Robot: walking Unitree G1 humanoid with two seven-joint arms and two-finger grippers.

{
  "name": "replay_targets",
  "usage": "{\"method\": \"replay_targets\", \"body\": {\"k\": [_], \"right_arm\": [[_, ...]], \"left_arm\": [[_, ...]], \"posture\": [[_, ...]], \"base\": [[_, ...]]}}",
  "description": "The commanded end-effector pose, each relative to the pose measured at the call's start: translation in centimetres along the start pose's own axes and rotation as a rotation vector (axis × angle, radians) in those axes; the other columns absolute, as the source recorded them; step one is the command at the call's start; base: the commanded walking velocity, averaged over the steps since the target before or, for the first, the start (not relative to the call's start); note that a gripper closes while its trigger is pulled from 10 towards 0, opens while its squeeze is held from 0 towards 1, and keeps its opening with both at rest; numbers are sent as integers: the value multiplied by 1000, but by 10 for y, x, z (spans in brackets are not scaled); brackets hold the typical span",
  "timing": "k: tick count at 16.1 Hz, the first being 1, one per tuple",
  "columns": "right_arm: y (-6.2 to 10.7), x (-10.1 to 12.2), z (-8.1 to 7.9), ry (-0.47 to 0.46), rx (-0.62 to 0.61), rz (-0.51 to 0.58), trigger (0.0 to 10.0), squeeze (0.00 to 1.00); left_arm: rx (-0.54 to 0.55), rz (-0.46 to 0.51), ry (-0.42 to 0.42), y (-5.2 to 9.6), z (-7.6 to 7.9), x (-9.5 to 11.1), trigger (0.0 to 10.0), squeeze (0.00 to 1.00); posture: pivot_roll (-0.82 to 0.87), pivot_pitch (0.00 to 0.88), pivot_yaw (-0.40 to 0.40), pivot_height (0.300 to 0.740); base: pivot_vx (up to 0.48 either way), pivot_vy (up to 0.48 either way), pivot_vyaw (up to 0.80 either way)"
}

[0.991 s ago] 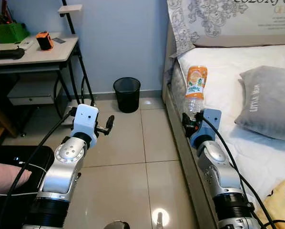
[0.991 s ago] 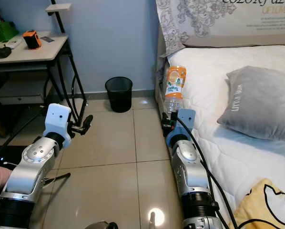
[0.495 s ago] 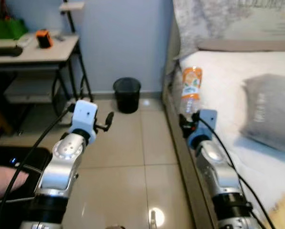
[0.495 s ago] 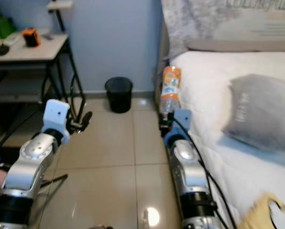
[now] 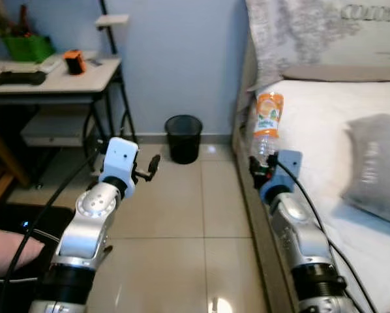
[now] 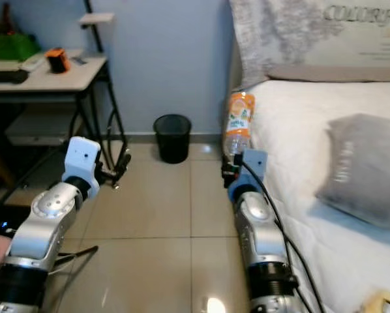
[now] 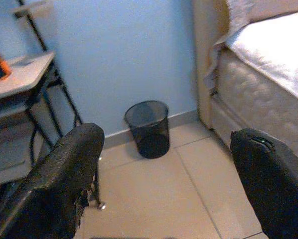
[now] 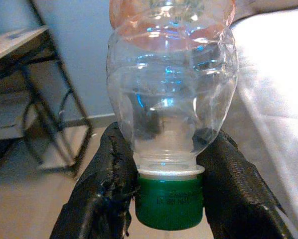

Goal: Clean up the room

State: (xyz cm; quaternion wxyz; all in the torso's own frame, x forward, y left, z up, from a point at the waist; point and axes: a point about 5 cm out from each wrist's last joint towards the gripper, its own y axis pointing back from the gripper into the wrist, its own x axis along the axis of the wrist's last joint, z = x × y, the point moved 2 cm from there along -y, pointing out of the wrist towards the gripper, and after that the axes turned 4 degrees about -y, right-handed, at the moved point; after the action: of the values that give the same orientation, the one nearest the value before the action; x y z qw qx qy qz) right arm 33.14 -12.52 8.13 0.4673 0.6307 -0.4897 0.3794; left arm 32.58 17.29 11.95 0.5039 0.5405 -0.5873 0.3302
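Note:
My right gripper (image 5: 257, 164) is shut on a clear plastic bottle (image 5: 267, 122) with an orange label, held upside down by its neck beside the bed edge. In the right wrist view the green cap (image 8: 169, 198) sits between the two black fingers (image 8: 103, 191). My left gripper (image 5: 148, 168) is held out over the tiled floor, open, with nothing between its fingers (image 7: 59, 179). A black mesh waste bin (image 5: 183, 137) stands on the floor against the blue wall, ahead of both grippers and also seen as the bin (image 7: 148, 128) in the left wrist view.
A bed (image 5: 325, 117) with white sheet, grey pillow (image 5: 379, 166) and patterned pillow runs along the right. A desk (image 5: 51, 75) with a green basket, an orange object and a black item stands at left, with a tall black stand beside it. A pink sleeve (image 5: 2, 251) shows at lower left.
The camera has shifted, so the whole scene sits a little further right and the bin appears closer. The bottle stays held by the right gripper. The left gripper remains open.

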Motion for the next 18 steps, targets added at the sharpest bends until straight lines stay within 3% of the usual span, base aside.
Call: {"method": "replay_targets", "body": {"k": [1, 18], "right_arm": [[-3, 5, -7, 11, 24, 9, 10000, 0], [-3, 2, -5, -2, 12, -2, 10000, 0]], "left_arm": [[12, 1, 1, -1, -3, 0, 10000, 0], [-7, -1, 15, 0, 0, -2, 10000, 0]], "posture": [[1, 0, 28, 740], [3, 0, 29, 740]], "base": [[322, 0, 0], [382, 0, 0]]}}
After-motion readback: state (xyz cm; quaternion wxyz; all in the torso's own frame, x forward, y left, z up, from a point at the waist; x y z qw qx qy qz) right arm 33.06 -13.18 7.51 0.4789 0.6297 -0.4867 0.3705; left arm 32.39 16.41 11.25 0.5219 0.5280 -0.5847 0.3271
